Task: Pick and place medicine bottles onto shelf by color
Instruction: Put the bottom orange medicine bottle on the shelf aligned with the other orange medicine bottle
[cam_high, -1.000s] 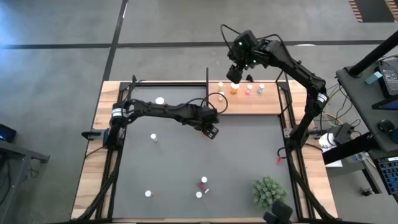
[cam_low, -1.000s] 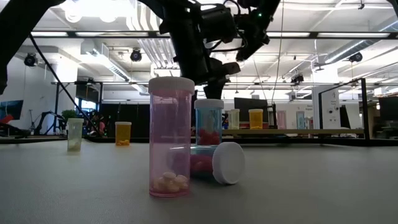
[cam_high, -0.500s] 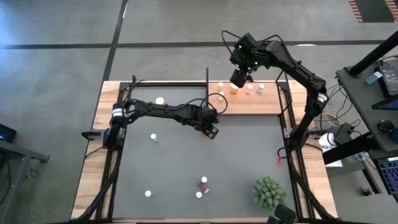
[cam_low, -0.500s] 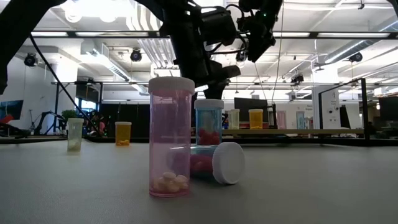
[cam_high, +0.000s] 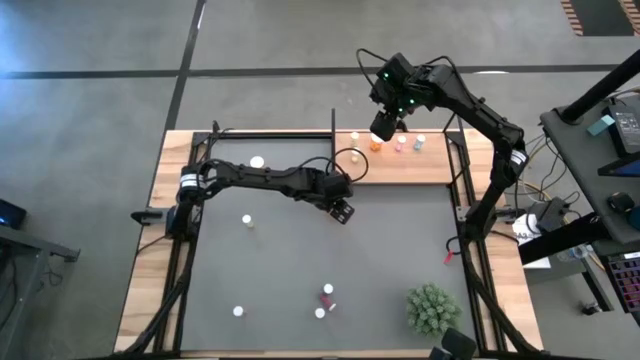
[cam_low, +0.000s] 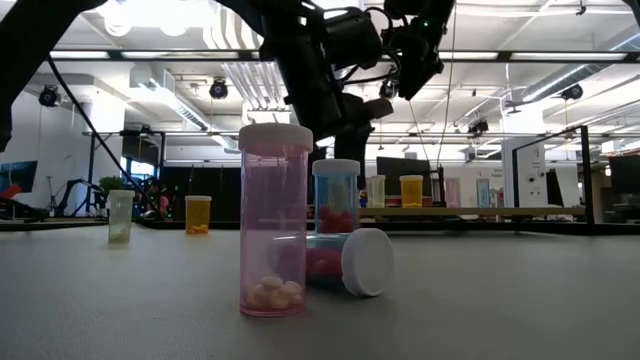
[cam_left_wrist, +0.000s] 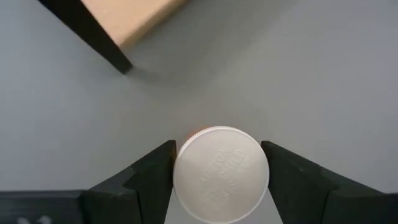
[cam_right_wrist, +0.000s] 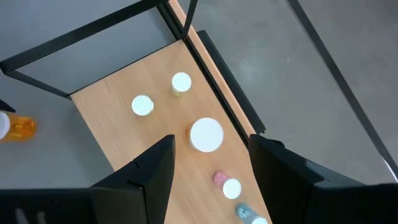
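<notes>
Left gripper (cam_high: 342, 211) sits over the grey mat (cam_high: 300, 270) near the shelf (cam_high: 400, 168) corner, fingers clamped on an orange bottle (cam_left_wrist: 221, 173) by its white cap. Right gripper (cam_high: 384, 128) hovers above the shelf's bottles, fingers apart, empty.

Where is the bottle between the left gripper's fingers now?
In the high view the left gripper is over the dark mat, just in front of the shelf. Its wrist view shows the white-capped bottle between its fingers.
</notes>
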